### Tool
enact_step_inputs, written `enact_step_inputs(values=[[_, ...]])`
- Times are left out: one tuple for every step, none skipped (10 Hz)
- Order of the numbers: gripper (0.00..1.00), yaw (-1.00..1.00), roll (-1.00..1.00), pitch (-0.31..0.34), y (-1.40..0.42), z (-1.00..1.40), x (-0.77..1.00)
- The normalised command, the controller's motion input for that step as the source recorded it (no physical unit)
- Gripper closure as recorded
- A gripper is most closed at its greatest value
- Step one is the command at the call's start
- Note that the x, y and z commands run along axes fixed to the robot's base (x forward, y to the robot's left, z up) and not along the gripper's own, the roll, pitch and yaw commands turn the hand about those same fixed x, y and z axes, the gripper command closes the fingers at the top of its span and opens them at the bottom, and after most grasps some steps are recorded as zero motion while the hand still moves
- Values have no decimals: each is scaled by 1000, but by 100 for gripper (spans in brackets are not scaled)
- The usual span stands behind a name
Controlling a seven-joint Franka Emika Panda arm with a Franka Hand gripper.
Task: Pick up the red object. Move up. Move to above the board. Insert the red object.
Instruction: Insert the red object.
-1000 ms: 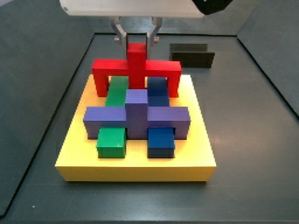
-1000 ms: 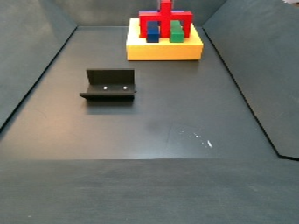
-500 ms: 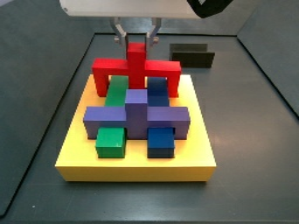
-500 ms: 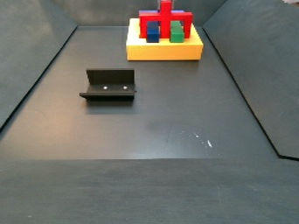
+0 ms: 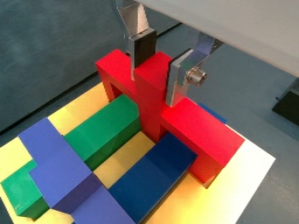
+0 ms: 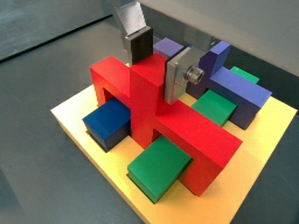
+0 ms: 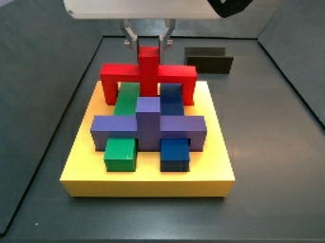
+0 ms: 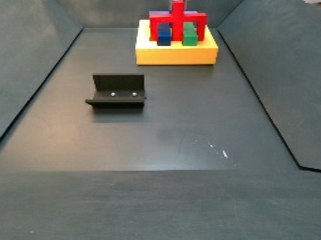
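Over the far end of the board (image 7: 89, 173), the claw (image 5: 163, 63) is clenched on the upright stem of the red object (image 5: 193, 131), its silver fingers (image 6: 177, 77) pressed to either side. That piece stands on the yellow slab with legs down, just beyond the purple block (image 7: 146, 123). Well apart on the worktop (image 8: 163, 141) sits the fixture (image 8: 118, 91).

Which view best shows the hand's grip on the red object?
Either wrist view: the hand has its fingers on both sides of the red object's stem. A side view shows it small; the distant side view hardly resolves it.
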Motion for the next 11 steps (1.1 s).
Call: enact_step_inputs(values=[[100, -40, -13, 66, 74, -46, 323], [100, -154, 0, 90, 0, -86, 280], [100, -240, -50, 139, 186, -37, 443], [100, -57, -49, 46, 151, 0, 286], [100, -23, 0, 0, 9, -74, 83], [100, -43, 0, -10, 0, -337, -40], [100, -89, 0, -19, 0, -697, -77], [100, -129, 0, -59, 0, -1000, -51], [100, -140, 0, -16, 0, -1000, -29], [100, -114, 10, 0, 0, -1000, 0], [100, -49, 23, -44, 0, -1000, 3]])
